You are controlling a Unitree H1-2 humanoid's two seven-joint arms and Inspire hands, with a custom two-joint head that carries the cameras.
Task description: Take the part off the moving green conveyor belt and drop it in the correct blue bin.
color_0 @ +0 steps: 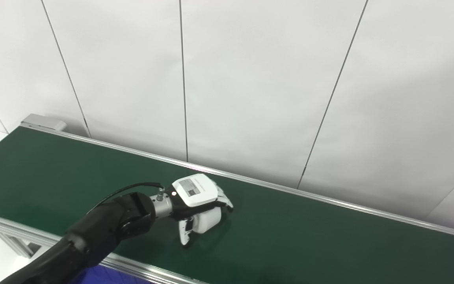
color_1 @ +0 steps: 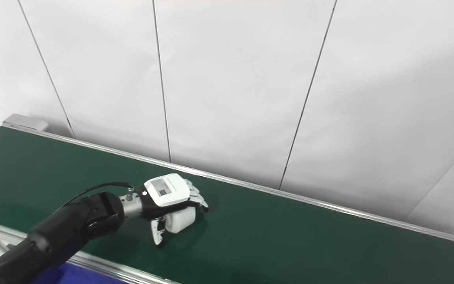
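A white cylindrical part (color_0: 208,221) lies on the green conveyor belt (color_0: 309,236) around the middle of its width, and it also shows in the right eye view (color_1: 179,221). My left hand (color_0: 197,197) reaches in from the bottom left and sits over the part. Its fingers (color_0: 225,202) curl down over the far side and its thumb (color_0: 184,233) comes down on the near left side, but the hand is still open around the part. The part rests on or just at the belt surface. My right hand is not in view.
A sliver of a blue bin (color_0: 105,276) shows below the belt's front aluminium rail (color_0: 140,266) at the bottom left. A rear rail (color_0: 290,189) runs along white wall panels. The belt's end housing (color_0: 43,121) is at the far left.
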